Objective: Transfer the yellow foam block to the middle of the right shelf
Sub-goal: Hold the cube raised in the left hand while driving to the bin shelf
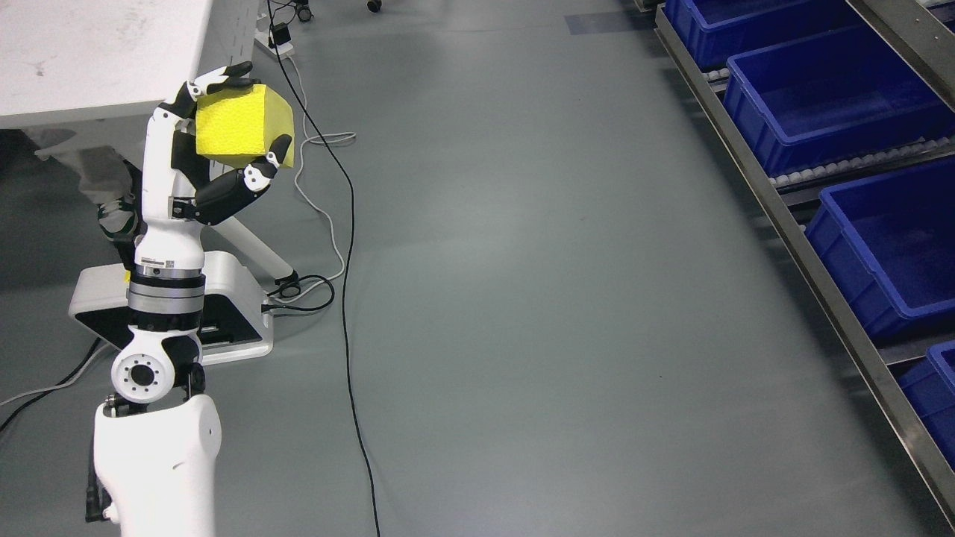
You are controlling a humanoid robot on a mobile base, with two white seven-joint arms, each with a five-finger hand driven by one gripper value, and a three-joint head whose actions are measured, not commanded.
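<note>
Lab or warehouse test floor. Grey sealed floor (537,298); metal roller shelf (791,224) along right edge, blue plastic bins (835,97) in row; white table (89,52) at upper-left corner; loose cables (347,246); white equipment base (224,298).

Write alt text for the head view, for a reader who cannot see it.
The robot's white left hand holds a yellow foam block aloft beside a white table. Black cables run across the grey floor, and blue plastic bins sit on a roller shelf at right.
</note>
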